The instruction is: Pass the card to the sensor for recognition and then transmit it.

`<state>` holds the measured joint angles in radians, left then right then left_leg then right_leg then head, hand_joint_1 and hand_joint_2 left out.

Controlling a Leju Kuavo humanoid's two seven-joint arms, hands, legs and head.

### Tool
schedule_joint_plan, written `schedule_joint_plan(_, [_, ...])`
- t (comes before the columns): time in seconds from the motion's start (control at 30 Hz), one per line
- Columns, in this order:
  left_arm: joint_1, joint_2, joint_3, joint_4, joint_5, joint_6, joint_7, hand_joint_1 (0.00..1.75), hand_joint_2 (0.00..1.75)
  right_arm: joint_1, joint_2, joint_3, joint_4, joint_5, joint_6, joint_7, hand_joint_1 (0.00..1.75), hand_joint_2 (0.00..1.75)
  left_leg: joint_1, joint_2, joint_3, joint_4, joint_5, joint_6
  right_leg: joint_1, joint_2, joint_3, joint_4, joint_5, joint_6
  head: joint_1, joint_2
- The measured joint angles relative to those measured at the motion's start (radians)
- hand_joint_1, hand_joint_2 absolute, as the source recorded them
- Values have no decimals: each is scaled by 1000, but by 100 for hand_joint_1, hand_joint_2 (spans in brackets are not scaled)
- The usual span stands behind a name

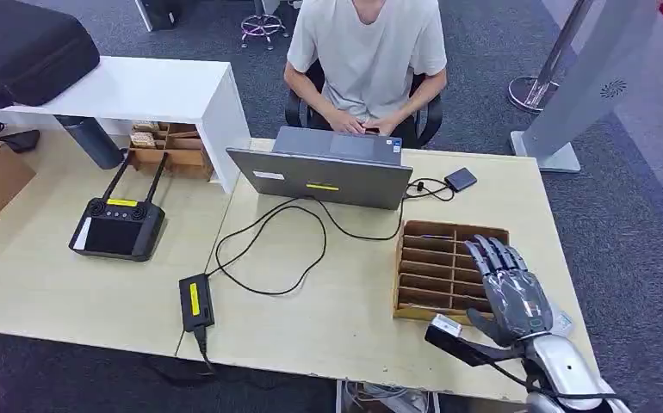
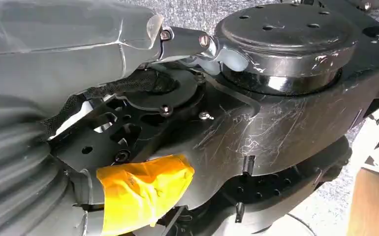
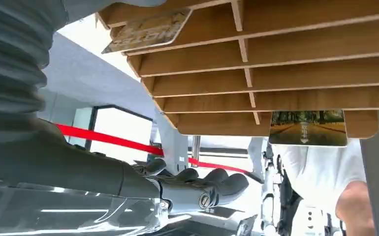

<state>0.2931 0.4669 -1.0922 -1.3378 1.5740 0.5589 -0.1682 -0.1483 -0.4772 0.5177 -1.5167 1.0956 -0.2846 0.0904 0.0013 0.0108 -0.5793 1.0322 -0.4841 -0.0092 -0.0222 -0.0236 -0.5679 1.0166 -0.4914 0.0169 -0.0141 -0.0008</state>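
Observation:
My right hand (image 1: 509, 288) hovers over the near right corner of the wooden card organizer (image 1: 427, 258), fingers stretched forward and holding nothing. In the right wrist view the same hand (image 3: 192, 184) has straight, empty fingers beside the organizer (image 3: 300, 64). A card with a tree-lined road picture (image 3: 308, 128) stands in one end slot, and a brownish card (image 3: 148, 32) lies in another slot. The small dark sensor (image 1: 460, 179) sits beyond the organizer, cabled to the laptop. My left hand (image 2: 54, 59) hangs by my body, its fingers hidden.
An open grey laptop (image 1: 319, 176) faces a seated person (image 1: 367, 52) across the table (image 1: 328, 327). A black cable loops to a power adapter (image 1: 195, 301). A black remote controller (image 1: 117, 228) lies on the left, behind it a white shelf with a black case (image 1: 22, 47).

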Motion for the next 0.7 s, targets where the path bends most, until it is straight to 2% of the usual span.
schedule_joint_plan(0.23, [0,0,0,0,0,0,0,0,175,0,21,-10,16,2,-1,2,0,175,0,0,0,0,0,0,0,0,0,0,0,0,0,0])
schedule_joint_plan(0.7, [0,0,0,0,0,-2,0,0,175,15,28,-17,31,-2,2,2,0,175,0,0,0,0,0,0,0,0,0,0,0,0,0,0])
